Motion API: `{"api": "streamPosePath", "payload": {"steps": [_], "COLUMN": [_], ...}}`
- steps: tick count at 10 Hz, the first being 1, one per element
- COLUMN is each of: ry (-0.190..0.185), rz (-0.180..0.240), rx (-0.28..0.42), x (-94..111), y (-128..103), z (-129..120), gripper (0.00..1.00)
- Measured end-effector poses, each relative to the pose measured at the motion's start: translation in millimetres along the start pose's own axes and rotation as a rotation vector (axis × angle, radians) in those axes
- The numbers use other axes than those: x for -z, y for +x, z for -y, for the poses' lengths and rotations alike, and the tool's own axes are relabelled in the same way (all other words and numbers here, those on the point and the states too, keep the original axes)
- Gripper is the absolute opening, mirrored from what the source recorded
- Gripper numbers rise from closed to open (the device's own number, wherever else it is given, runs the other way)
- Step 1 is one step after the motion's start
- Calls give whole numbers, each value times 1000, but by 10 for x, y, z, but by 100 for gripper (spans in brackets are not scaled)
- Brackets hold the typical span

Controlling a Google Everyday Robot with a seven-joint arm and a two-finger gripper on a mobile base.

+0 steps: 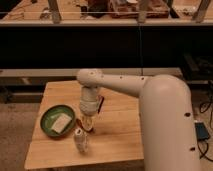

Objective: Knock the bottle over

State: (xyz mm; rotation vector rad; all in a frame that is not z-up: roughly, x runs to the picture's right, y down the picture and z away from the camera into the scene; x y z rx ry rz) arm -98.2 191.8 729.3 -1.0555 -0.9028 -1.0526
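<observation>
Pale and upright on the wooden surface [120,135], the bottle [80,140] is found just below-left of the gripper [87,124], jaw state untellable.

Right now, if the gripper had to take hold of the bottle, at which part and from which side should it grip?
Probably the rounded body of the bottle, below its cap, coming from above and behind. It stands upright on the wooden table near the front edge. The gripper hangs just behind it, and the green bowl stands apart to its left in the image.
</observation>
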Motion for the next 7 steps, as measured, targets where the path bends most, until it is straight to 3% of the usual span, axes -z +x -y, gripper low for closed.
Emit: {"api": "streamPosePath", "payload": {"steps": [2, 3, 4, 7], "ry": [-91, -167, -211, -356], "rz": [46, 62, 83, 148], "rx": [97, 190, 259, 472], "x": [-169, -258, -289, -401], "y": [-74, -174, -264, -513], "z": [211, 397, 512, 608], "gripper": [0, 0, 0, 0]}}
